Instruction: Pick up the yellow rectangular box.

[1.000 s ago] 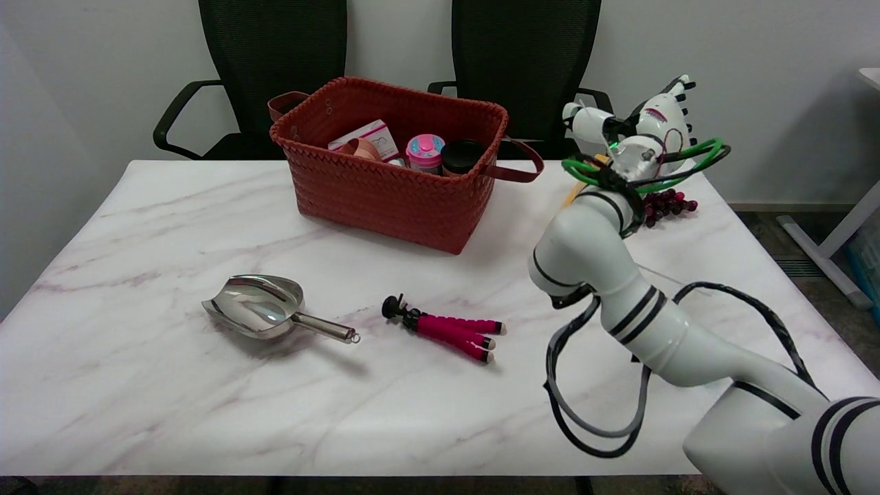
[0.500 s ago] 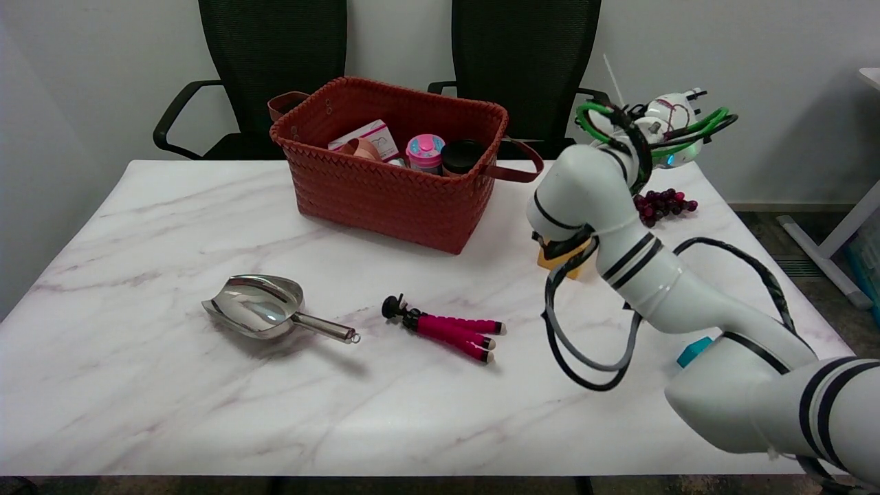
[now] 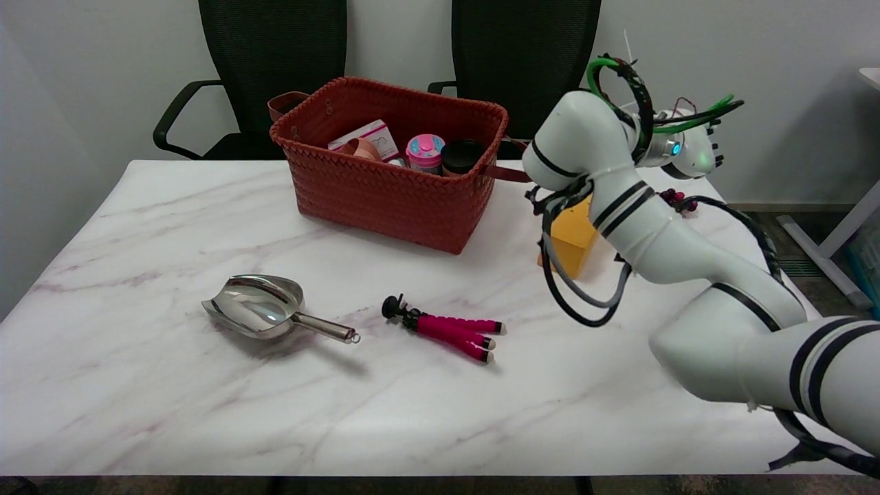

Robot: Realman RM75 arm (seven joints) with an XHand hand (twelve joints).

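Yellow rectangular box [image 3: 574,237] lies flat on the marble-pattern desk [image 3: 137,385], right of the basket, partly behind your right arm [image 3: 639,227] and its black cable loops; matte, flat-faced. Your right hand [image 3: 694,148] is up past the elbow near the far right desk edge, partly hidden by wrist and green cables, so you cannot tell whether it is released or clenched. Dark red grapes [image 3: 677,199] peek out just below it. Woven red-brown basket [image 3: 385,185] holds small containers. Pink-legged mini tripod [image 3: 447,330] lies flat mid-desk; shiny metal scoop [image 3: 265,308] to its left.
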